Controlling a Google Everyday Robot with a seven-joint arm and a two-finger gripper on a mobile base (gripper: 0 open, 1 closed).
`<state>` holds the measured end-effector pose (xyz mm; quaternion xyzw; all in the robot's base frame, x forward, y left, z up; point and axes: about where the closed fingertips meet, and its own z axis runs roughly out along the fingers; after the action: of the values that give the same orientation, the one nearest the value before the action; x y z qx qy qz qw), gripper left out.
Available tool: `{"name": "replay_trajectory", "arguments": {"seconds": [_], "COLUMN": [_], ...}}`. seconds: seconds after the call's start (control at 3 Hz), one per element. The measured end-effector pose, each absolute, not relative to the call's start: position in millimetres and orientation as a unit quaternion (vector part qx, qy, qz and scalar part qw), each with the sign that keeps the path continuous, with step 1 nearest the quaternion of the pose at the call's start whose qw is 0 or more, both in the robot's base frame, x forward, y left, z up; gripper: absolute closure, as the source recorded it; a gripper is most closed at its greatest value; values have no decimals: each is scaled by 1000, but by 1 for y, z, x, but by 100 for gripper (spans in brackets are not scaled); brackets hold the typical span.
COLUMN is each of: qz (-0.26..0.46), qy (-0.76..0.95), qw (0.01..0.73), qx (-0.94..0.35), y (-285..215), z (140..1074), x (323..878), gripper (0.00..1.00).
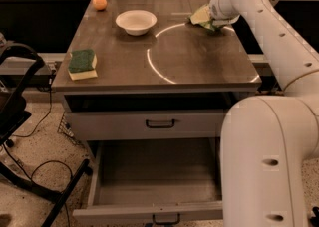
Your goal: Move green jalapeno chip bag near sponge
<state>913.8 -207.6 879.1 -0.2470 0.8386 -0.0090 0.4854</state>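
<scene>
The green jalapeno chip bag (203, 17) is a wrinkly green and pale foil bag at the far right of the table top. My gripper (213, 18) is at the bag, at the end of the white arm that reaches in from the right, and it covers part of the bag. The sponge (82, 63), with a dark green top and pale yellow base, lies near the table's front left edge, far from the bag.
A white bowl (135, 22) stands at the back middle of the grey table (164, 66). An orange fruit (99, 2) sits at the back left corner. The bottom drawer (154, 181) below is pulled open. A black frame (20, 121) stands to the left.
</scene>
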Motion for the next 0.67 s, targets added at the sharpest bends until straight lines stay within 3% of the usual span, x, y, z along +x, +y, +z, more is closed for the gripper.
{"name": "replay_trajectory", "arguments": {"seconds": [0.67], "qz": [-6], "qy": [863], "qw": [452], "qx": [-228], "y": [-213], "z": [856], "x": [919], "gripper": [72]}}
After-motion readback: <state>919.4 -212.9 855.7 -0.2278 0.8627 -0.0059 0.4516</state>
